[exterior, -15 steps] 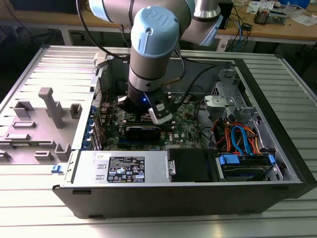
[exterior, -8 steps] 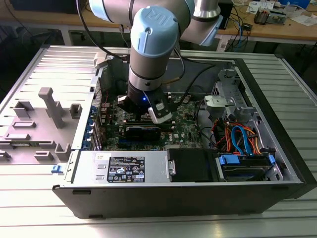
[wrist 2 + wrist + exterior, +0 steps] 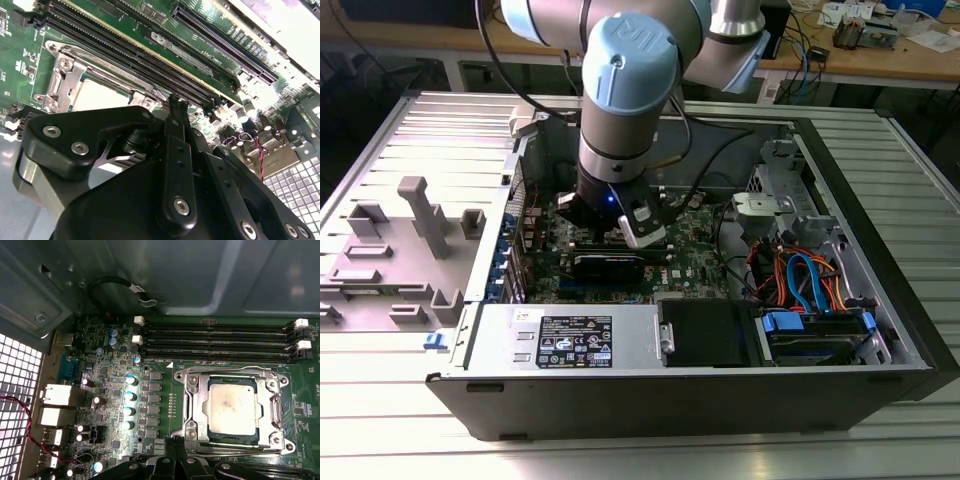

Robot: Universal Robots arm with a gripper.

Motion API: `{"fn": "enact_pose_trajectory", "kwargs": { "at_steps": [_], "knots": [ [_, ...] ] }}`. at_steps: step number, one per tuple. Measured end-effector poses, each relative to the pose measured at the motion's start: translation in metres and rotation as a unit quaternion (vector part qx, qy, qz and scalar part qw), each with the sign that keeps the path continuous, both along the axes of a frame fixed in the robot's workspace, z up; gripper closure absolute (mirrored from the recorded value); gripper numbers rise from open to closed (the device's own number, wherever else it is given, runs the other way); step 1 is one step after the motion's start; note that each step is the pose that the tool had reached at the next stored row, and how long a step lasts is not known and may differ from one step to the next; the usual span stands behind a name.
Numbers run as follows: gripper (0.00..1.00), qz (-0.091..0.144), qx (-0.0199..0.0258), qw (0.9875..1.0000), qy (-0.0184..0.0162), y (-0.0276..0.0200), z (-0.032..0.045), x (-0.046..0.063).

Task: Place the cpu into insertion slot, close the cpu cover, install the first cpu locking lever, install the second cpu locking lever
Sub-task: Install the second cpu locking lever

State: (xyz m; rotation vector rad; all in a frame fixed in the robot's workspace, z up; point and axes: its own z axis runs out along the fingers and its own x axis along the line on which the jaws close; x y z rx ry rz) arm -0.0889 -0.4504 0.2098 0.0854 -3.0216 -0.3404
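In the exterior view we see the arm reaching down into the open computer case point(image 3: 880, 250), its gripper point(image 3: 642, 228) low over the motherboard point(image 3: 700, 275), beside the power supply point(image 3: 575, 340) and a tangle of drive cables point(image 3: 800, 280).

In the second wrist view, long memory slots point(image 3: 150, 55) run just beside the cpu cover point(image 3: 65, 80); the gripper's fingers are closed.

In the first wrist view the cpu point(image 3: 232, 407) lies flat in the insertion slot point(image 3: 214, 429), cover lowered around it, edges parallel to the memory slots.

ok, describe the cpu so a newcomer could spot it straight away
Find the open computer case, then the green board inside it. Beside the long black memory slots sits a square silver metal frame; the cpu is the flat dull grey square in its middle, the one plain metal square among the board's small parts.
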Motion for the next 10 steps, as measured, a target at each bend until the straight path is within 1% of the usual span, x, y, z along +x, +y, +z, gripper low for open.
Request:
{"fn": "enact_pose_trajectory", "kwargs": {
  "at_steps": [6, 10],
  "knots": [
    [0.89, 0.0, -0.0001, 1.0, -0.0005, 0.0005, -0.0029, -0.0001],
    [0.89, 0.0, 0.0, 1.0, -0.0008, 0.002, -0.0048, -0.0005]
  ]
}}
